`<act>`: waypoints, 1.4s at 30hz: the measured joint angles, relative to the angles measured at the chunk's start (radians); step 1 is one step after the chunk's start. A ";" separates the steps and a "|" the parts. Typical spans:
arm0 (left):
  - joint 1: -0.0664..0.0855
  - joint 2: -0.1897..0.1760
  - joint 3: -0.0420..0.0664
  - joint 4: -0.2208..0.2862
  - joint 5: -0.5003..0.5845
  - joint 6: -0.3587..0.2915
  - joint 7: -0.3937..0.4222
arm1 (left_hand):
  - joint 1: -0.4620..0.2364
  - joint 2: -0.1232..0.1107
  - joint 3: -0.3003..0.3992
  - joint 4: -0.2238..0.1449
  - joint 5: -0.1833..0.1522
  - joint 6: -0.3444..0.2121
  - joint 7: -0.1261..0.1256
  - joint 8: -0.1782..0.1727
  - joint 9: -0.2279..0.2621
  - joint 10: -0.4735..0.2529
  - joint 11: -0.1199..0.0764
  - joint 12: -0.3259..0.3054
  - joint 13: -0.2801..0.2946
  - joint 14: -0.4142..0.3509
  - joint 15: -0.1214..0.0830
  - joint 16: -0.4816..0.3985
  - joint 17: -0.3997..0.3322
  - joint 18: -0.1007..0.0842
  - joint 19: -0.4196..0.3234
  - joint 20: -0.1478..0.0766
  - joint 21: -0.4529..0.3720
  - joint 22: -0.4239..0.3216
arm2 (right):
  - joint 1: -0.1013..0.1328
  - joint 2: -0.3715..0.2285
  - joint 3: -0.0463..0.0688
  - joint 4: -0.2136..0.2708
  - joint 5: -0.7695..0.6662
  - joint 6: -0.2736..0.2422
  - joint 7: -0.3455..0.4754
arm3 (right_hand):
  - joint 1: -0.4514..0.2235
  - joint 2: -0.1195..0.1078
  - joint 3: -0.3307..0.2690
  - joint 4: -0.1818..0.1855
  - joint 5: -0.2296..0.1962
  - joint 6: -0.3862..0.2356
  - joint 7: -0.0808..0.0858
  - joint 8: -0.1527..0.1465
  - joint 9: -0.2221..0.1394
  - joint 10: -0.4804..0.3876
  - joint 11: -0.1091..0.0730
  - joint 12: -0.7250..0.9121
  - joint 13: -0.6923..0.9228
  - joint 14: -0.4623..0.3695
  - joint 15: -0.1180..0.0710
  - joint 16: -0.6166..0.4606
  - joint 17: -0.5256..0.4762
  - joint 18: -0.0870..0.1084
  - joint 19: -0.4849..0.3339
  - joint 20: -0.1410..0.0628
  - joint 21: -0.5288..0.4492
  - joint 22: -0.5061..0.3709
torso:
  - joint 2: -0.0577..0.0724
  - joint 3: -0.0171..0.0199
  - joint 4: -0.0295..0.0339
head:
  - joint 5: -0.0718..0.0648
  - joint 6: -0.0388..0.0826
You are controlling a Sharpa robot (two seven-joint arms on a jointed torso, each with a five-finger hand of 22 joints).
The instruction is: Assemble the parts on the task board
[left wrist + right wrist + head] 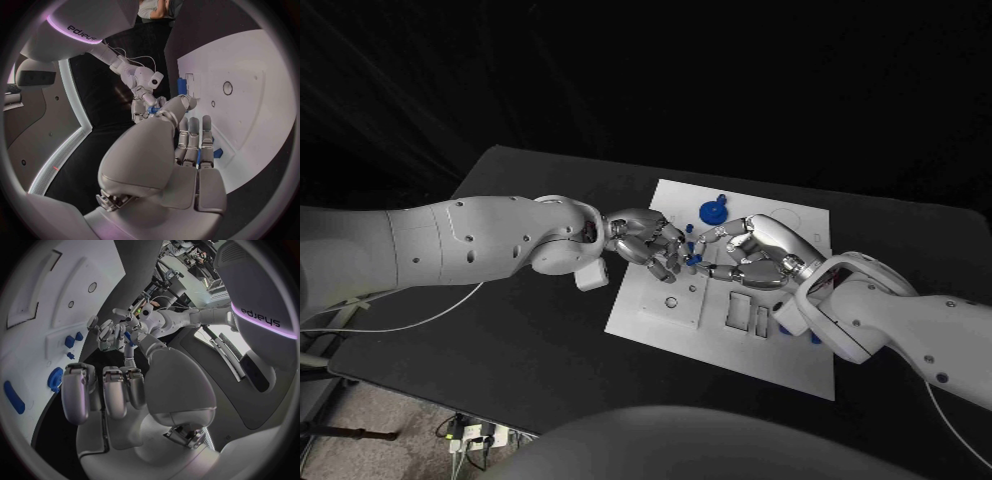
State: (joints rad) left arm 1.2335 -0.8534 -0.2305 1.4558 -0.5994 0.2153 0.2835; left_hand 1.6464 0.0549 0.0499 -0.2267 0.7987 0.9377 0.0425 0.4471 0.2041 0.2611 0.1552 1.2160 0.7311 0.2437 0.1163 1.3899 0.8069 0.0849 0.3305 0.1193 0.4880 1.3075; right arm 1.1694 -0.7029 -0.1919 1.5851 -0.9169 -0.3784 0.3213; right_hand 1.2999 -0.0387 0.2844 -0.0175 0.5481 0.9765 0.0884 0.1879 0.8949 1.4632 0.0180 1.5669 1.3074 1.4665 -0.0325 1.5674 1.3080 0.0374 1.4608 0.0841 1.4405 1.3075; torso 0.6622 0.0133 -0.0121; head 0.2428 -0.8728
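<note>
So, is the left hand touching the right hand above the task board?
Cannot tell. In the head view the left hand and the right hand meet fingertip to fingertip around small blue parts over the task board, but no view shows contact or gap plainly.

Black table against darkness, pale speckled floor with a power strip and cables below.

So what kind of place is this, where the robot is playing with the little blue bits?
Probably a robot test lab, not a home. The white task board with its blue parts sits on a plain black table, cables and a power strip lie on the floor, and both hands, left hand and right hand, work over the board.
</note>
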 measured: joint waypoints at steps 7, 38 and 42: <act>0.000 0.000 0.000 -0.001 0.000 0.000 -0.003 | -0.009 0.002 0.002 -0.007 0.000 -0.007 0.001 0.000 0.002 0.000 0.000 -0.005 -0.002 0.000 0.000 0.000 -0.001 0.000 0.000 0.000 0.007 0.000 | -0.001 -0.002 0.000 -0.002 -0.001 0.001 -0.004 | 0.004 0.001 0.000 0.000 0.000 0.000 0.000 0.005 0.001 0.003 0.003 0.000 0.000 -0.004 0.004 0.000 0.000 0.000 0.000 0.000 0.000 0.000 | 0.000 0.0000 -0.0001 | 0.002 0.000; 0.000 -0.036 0.000 -0.002 -0.013 -0.062 -0.046 | -0.065 0.015 0.005 -0.055 0.006 -0.258 0.068 -0.019 -0.016 0.004 0.003 -0.020 -0.019 0.003 0.004 -0.007 -0.011 0.000 -0.001 0.001 0.105 0.000 | -0.013 0.037 -0.001 -0.069 -0.085 0.011 -0.059 | 0.003 0.001 0.000 0.000 -0.003 -0.003 0.002 0.004 0.008 0.003 0.003 0.000 0.000 -0.001 0.006 0.000 0.000 0.000 -0.004 0.004 -0.006 0.001 | 0.000 -0.0006 0.0011 | 0.002 0.000; 0.000 -0.056 0.000 0.008 -0.016 -0.104 -0.035 | -0.075 0.012 0.004 -0.057 0.020 -0.281 0.077 0.007 -0.012 0.007 -0.004 -0.026 -0.029 0.010 -0.003 -0.027 -0.030 0.000 0.000 0.000 0.124 0.000 | -0.020 0.052 -0.001 -0.099 -0.142 0.016 -0.080 | 0.003 0.001 0.000 0.000 -0.003 -0.003 0.002 0.003 0.009 0.003 0.003 0.000 0.000 -0.001 0.006 0.000 0.000 0.000 -0.004 0.004 -0.010 0.001 | 0.000 -0.0006 0.0019 | 0.005 0.000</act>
State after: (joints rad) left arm 1.2336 -0.9098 -0.2301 1.4637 -0.6151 0.1117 0.2481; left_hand 1.5717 0.0670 0.0542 -0.2833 0.8189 0.6563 0.1199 0.4540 0.1917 0.2677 0.1511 1.1899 0.7025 0.2533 0.1137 1.3632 0.7770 0.0850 0.3307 0.1191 0.6123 1.3074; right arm 1.1491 -0.6507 -0.1932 1.4865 -1.0591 -0.3622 0.2412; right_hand 1.3033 -0.0376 0.2841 -0.0177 0.5453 0.9732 0.0904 0.1907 0.9039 1.4658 0.0205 1.5669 1.3073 1.4655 -0.0261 1.5674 1.3076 0.0374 1.4573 0.0876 1.4307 1.3080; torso 0.6622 0.0128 -0.0102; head 0.2478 -0.8728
